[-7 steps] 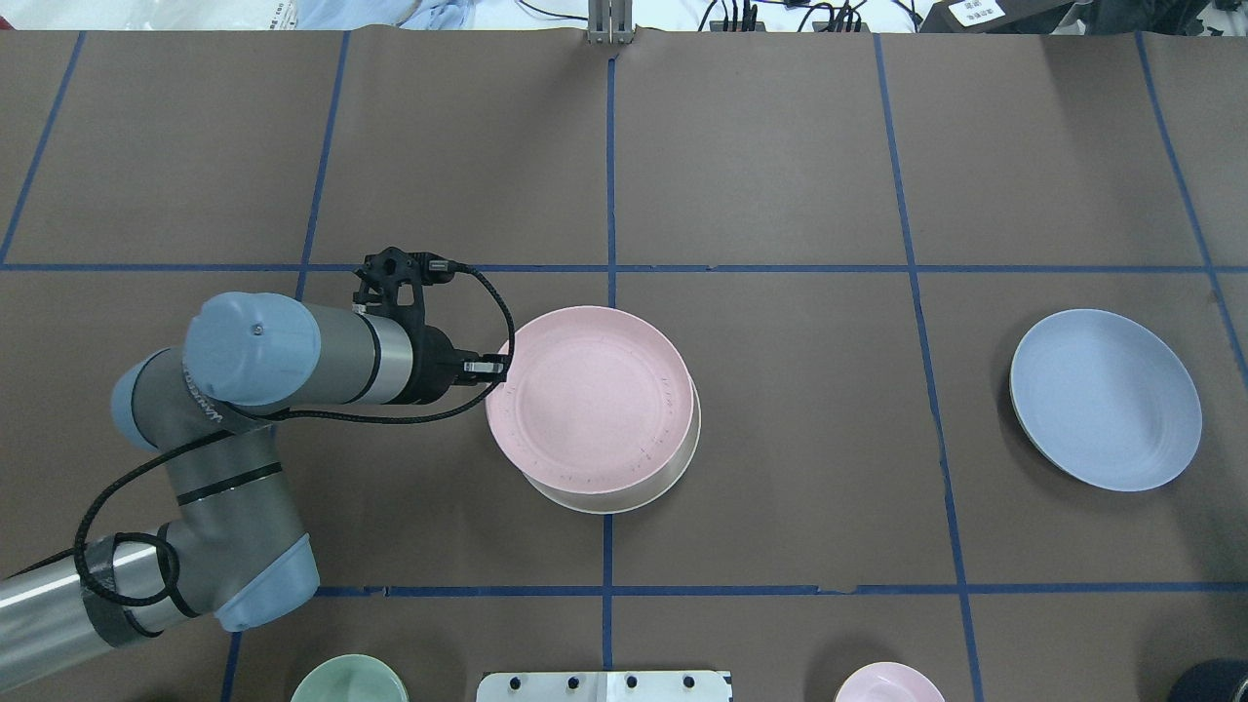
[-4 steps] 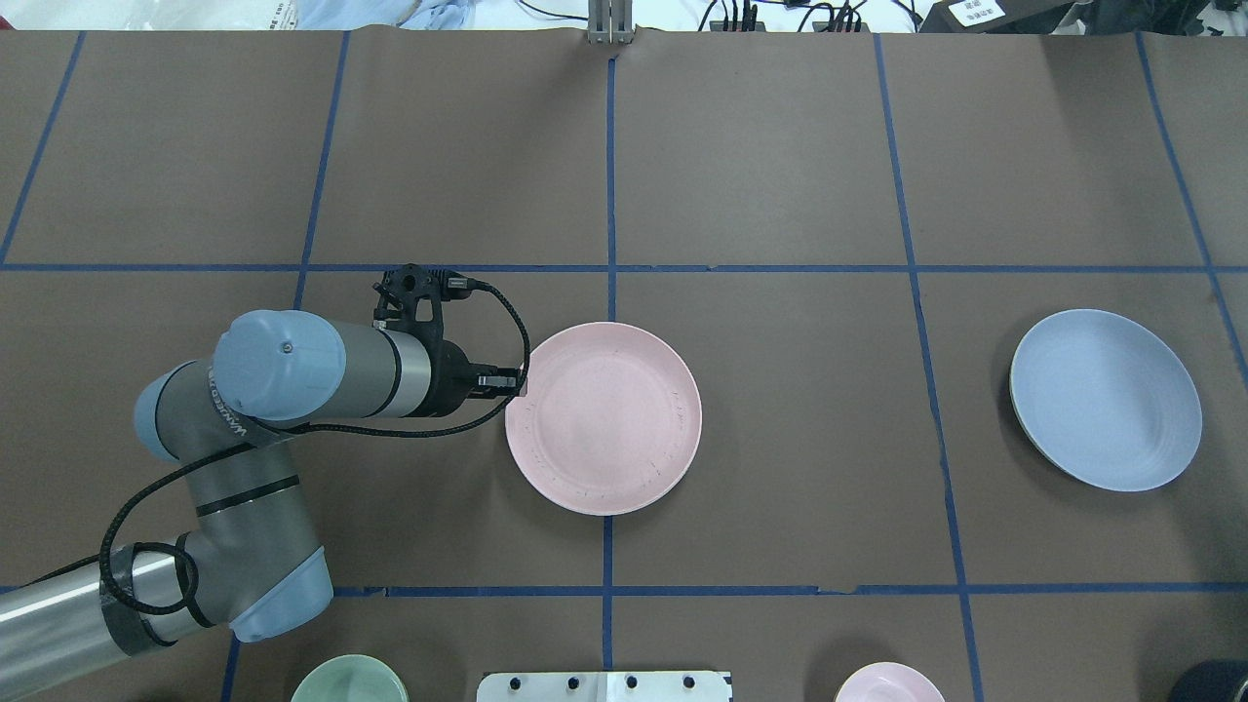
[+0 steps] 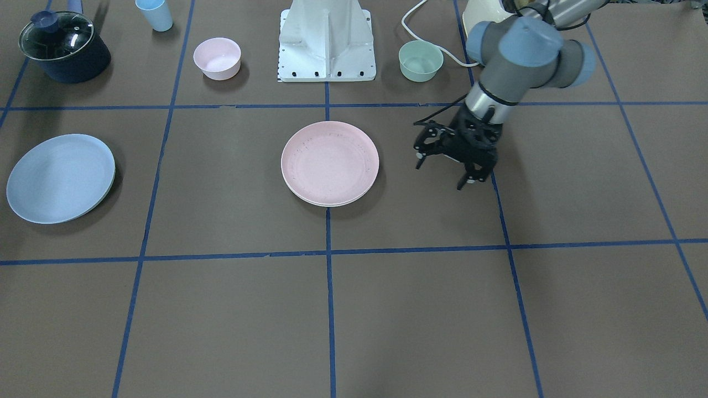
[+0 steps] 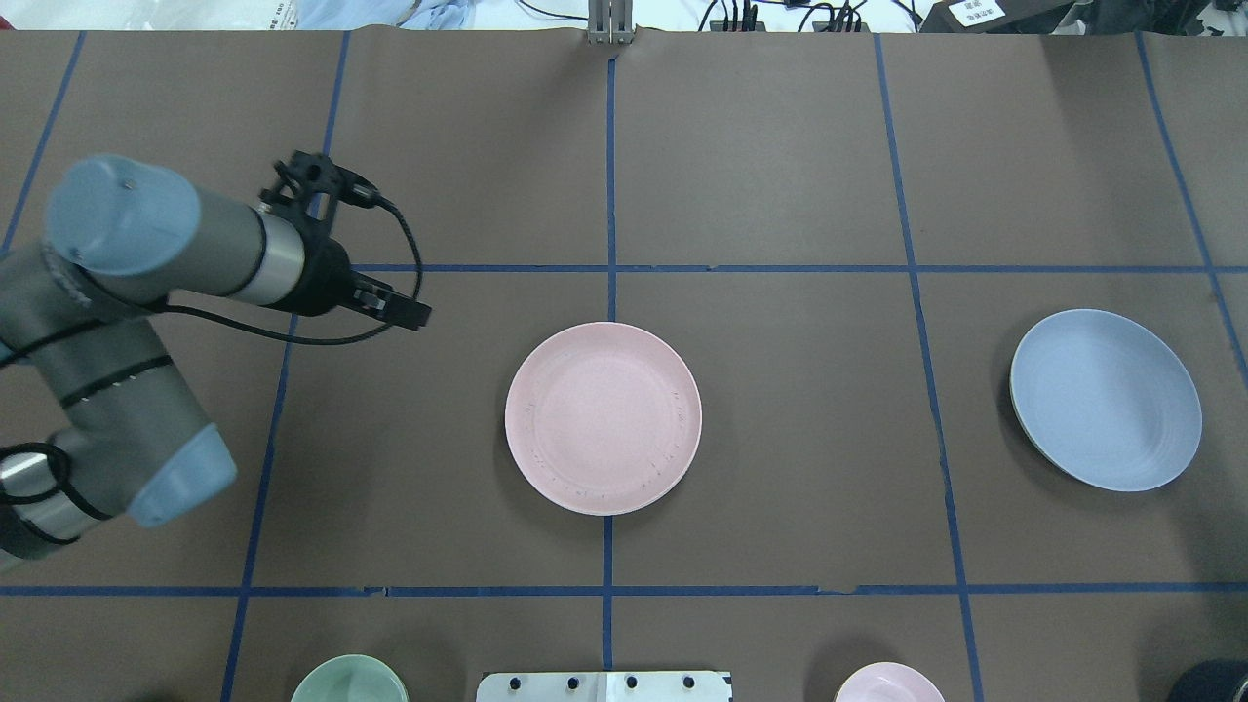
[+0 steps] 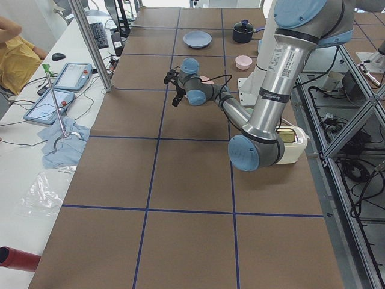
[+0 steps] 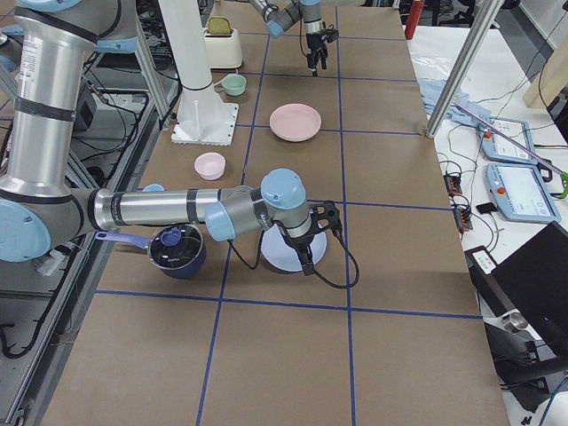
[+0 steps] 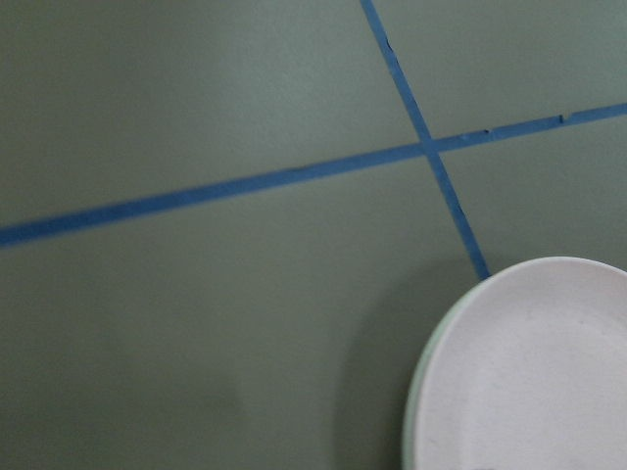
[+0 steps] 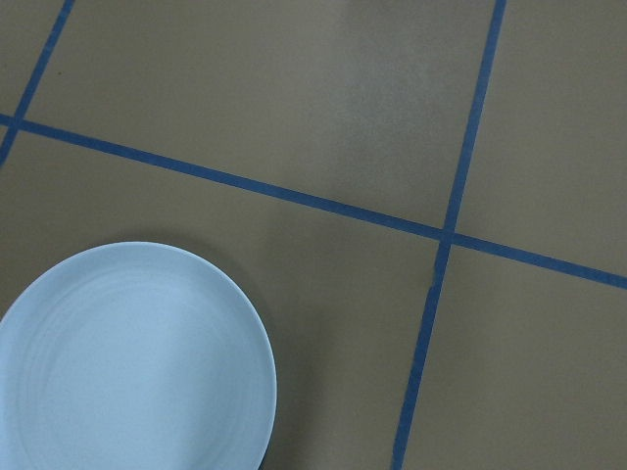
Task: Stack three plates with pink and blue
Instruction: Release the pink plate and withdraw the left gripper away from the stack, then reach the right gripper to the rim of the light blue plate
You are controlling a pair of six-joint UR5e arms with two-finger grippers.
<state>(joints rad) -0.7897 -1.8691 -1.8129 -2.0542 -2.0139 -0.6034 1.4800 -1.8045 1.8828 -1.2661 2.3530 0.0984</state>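
The pale pink plate (image 4: pixel 603 417) lies flat at the table's middle, on top of the cream-white plate. Only a thin pale edge of the cream-white plate (image 7: pixel 409 436) shows under it. The light blue plate (image 4: pixel 1105 398) lies alone at the right, also seen in the front view (image 3: pixel 60 178). My left gripper (image 3: pixel 442 173) is open and empty, hanging above bare table well clear of the pink plate; the overhead view (image 4: pixel 409 314) shows it too. My right gripper (image 6: pixel 311 259) shows only in the exterior right view, above the blue plate; it is open.
Along the robot's edge stand a dark pot with a glass lid (image 3: pixel 63 47), a light blue cup (image 3: pixel 155 14), a small pink bowl (image 3: pixel 217 57), the white robot base (image 3: pixel 326 41) and a mint-green bowl (image 3: pixel 421 60).
The left gripper lowered the pink plate flat onto the cream-white plate, let go of its rim, and drew back to the left and farther from the robot.
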